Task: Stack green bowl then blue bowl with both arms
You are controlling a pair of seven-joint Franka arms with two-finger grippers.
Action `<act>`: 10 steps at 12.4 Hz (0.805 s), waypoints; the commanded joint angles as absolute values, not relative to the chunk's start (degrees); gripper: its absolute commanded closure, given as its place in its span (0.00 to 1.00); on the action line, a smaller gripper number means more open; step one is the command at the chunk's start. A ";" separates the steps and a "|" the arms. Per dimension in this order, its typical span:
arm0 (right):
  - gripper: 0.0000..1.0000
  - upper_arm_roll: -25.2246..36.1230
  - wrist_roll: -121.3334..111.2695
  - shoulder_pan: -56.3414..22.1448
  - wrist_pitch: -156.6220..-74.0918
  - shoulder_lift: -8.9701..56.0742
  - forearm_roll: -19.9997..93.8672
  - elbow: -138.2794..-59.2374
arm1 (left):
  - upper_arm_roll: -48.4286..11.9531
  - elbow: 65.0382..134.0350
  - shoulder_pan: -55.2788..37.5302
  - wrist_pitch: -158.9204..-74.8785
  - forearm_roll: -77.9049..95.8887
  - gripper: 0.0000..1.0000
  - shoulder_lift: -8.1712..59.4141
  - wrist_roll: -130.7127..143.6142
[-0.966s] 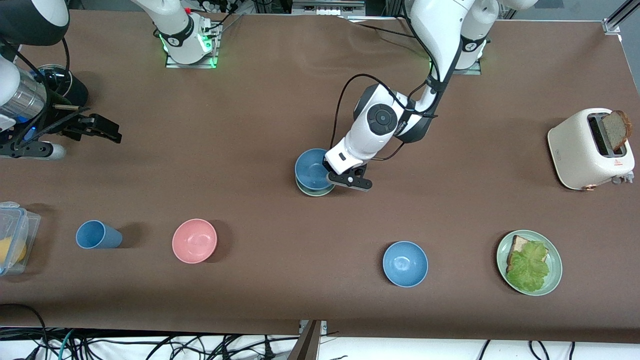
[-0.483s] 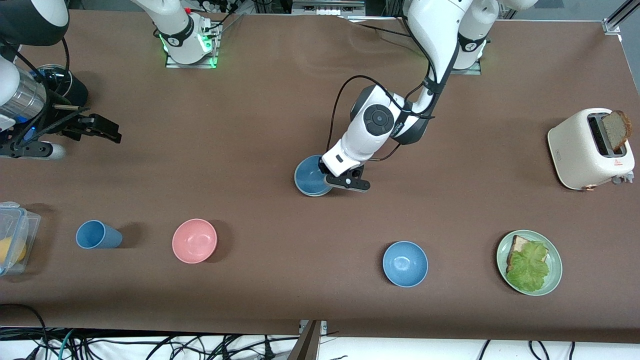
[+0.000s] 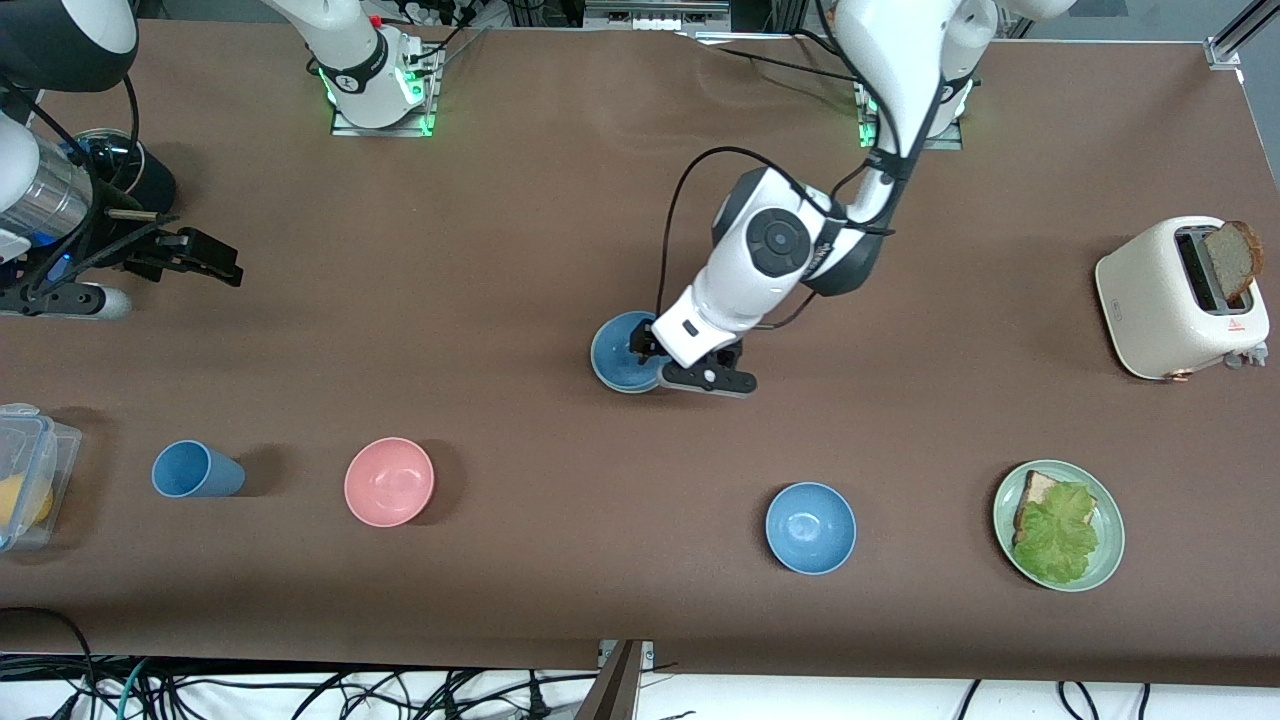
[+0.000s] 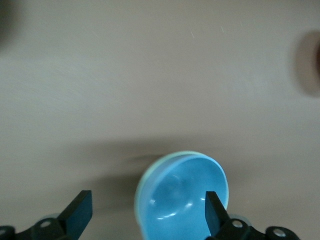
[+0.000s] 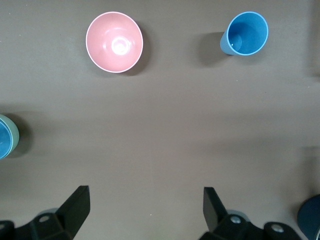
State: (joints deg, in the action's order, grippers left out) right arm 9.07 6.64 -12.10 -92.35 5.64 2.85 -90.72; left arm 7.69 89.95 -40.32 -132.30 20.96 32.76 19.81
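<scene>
I have the blue bowl (image 3: 622, 352) sitting inside the green bowl (image 4: 141, 181) at mid table, so I judge the stacking done. My left gripper (image 4: 148, 212) is over the stack with fingers wide, holding nothing. Next I should lift it straight up. My right gripper (image 5: 146, 210) waits, wide and empty.

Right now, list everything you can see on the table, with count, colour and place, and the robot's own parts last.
blue bowl: 1, steel blue, mid-table, nested in green bowl
green bowl: 1, sage, under it, only rim showing
sky-blue bowl: 1, nearer the camera
pink bowl: 1, beside blue cup
blue cup: 1
green plate: 1, holds bread and lettuce
toaster: 1, cream, bread in slot
clear container: 1, table's edge
left claw: open, above blue bowl
right claw: open, waiting
</scene>
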 commanded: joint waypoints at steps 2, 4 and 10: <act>0.00 9.05 6.86 -11.87 -91.49 5.71 2.90 -90.18 | 7.47 90.53 -32.10 -119.30 14.51 0.00 22.26 19.07; 0.00 8.97 6.07 -11.95 -91.49 5.71 2.73 -90.18 | 7.04 90.35 -24.13 -110.96 14.50 0.00 16.99 19.07; 0.00 8.88 5.98 -11.95 -92.20 5.45 2.55 -90.53 | -3.91 86.66 -3.12 -93.26 4.95 0.00 10.03 8.55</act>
State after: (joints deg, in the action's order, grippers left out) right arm 9.05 6.51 -12.12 -92.34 5.65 2.85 -90.73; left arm 2.54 86.96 -8.84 -94.72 9.27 10.88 12.92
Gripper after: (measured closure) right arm 0.000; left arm 0.000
